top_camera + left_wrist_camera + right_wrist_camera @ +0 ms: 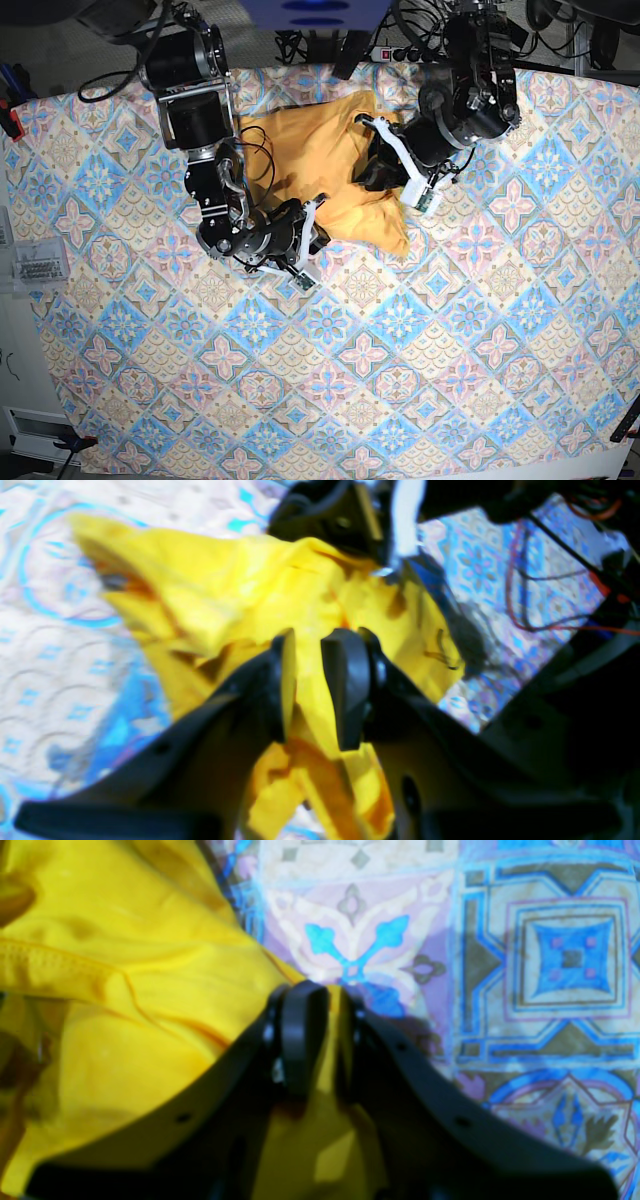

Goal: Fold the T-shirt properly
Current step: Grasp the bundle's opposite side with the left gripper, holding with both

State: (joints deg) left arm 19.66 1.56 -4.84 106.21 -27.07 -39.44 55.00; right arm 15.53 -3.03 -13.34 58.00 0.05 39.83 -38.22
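The yellow-orange T-shirt [310, 160] lies bunched at the back of the table, between my two arms. My left gripper [312, 685] is shut on a fold of the T-shirt [225, 595], and cloth hangs down between its dark fingers. In the base view the left gripper [378, 172] sits at the shirt's right side. My right gripper [327, 1035] pinches the edge of the T-shirt [125, 940] just above the tablecloth. Seen from the base camera, the right gripper [318, 232] is at the shirt's front lower edge.
A blue-pink patterned tablecloth [400, 350] covers the whole table. A small clear box [38, 262] sits off its left edge. Cables and a power strip [385, 50] run along the back. The right arm's body [325, 515] shows beyond the shirt in the left wrist view.
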